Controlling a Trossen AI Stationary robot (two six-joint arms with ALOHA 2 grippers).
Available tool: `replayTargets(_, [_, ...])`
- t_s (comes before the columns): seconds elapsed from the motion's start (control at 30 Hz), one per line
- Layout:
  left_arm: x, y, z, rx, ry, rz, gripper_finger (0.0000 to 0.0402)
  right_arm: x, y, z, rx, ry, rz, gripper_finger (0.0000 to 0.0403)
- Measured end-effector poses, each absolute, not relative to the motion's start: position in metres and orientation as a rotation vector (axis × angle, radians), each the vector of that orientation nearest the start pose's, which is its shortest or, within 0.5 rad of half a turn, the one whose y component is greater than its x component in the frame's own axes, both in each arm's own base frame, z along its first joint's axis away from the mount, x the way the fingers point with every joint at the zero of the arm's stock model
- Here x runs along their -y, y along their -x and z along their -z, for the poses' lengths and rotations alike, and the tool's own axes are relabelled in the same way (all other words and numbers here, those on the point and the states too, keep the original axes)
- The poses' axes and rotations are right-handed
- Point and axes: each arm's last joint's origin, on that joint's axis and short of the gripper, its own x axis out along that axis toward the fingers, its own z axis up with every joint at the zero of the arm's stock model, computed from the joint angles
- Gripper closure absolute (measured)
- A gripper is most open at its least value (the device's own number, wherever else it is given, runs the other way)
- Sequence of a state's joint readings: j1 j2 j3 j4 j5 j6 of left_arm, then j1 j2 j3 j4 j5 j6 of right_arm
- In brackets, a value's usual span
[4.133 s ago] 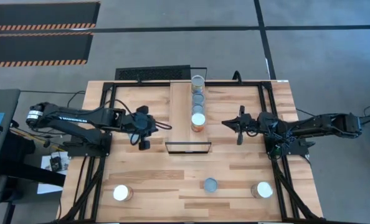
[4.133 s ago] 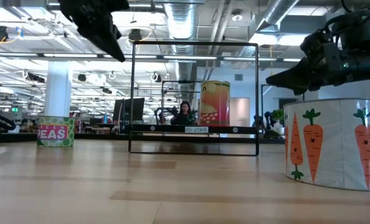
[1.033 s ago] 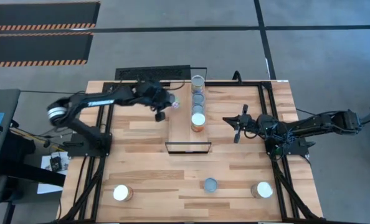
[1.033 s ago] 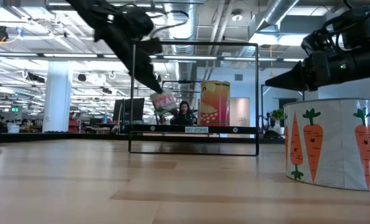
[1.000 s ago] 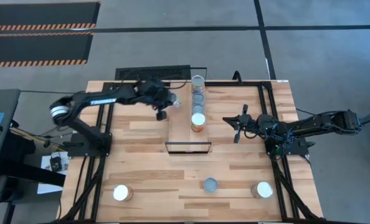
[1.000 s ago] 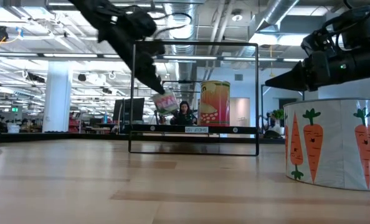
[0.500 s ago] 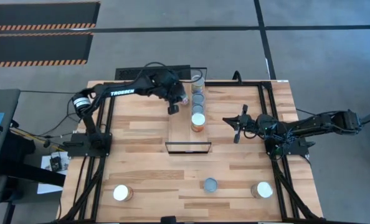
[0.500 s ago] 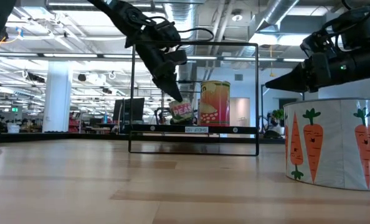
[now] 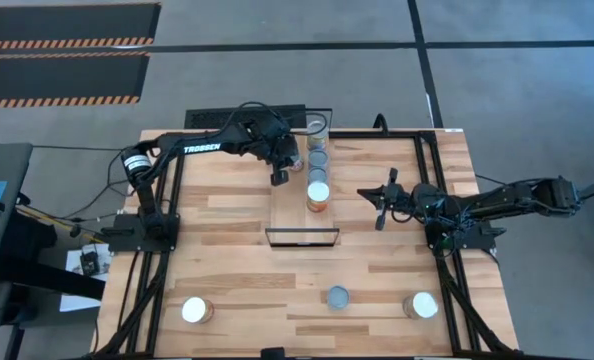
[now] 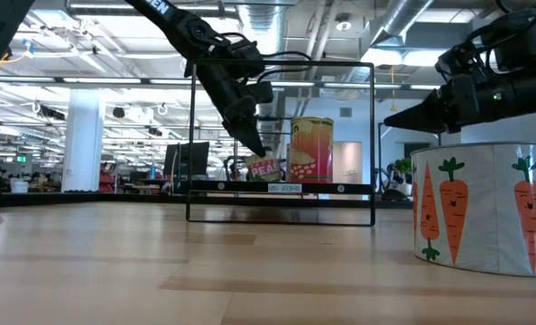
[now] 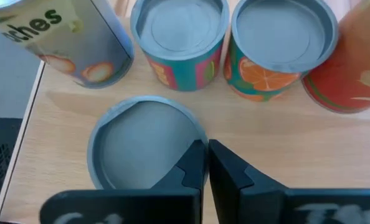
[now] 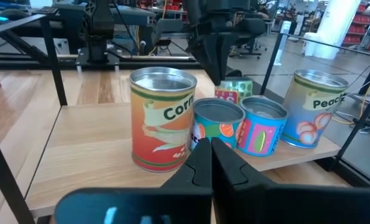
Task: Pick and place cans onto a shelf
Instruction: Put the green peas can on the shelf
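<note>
My left gripper [image 9: 288, 160] is shut on a green peas can [image 10: 263, 167] with a grey-blue top [image 11: 144, 146]. It holds the can over the far left part of the light-wood shelf [image 9: 291, 208]. A row of cans stands on the shelf beside it: a peaches can [image 9: 318, 129], two blue cans [image 9: 318, 158] and an orange corn can [image 9: 319, 195]. My right gripper [image 9: 380, 198] is shut and empty, right of the shelf. My left gripper pinches the peas can's top rim [image 11: 196, 137] between its two fingers, one finger [image 11: 191, 168] over the lid and one outside. The fingers come from above, slanting from the table's left. The can is slightly tilted at shelf level; whether its base rests there I cannot tell.
Three cans stand near the table's near edge: a white-topped one at the left [image 9: 195, 310], a grey-topped one [image 9: 337, 296] and a white-topped carrots can [image 9: 420, 305]. A thin black frame [image 9: 302, 237] closes the shelf's near end.
My left gripper has carried the peas can toward the table's right and far edge, from left of the shelf to over its far left part beside the row of cans. It has also gone down to shelf level. It first opened, then shut on the can.
</note>
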State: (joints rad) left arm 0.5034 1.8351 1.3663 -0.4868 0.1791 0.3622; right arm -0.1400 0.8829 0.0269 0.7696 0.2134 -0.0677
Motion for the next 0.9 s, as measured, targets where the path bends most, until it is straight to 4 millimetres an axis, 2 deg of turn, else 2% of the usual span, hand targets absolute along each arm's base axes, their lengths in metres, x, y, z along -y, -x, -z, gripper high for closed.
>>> replayTargets(0.9, [-0.1807,-0.3446,-0.223,-0.938,0.012,-0.116,0.0401,0.0272,-0.1517,-0.1536,-0.097,0.071,0.348,0.0395])
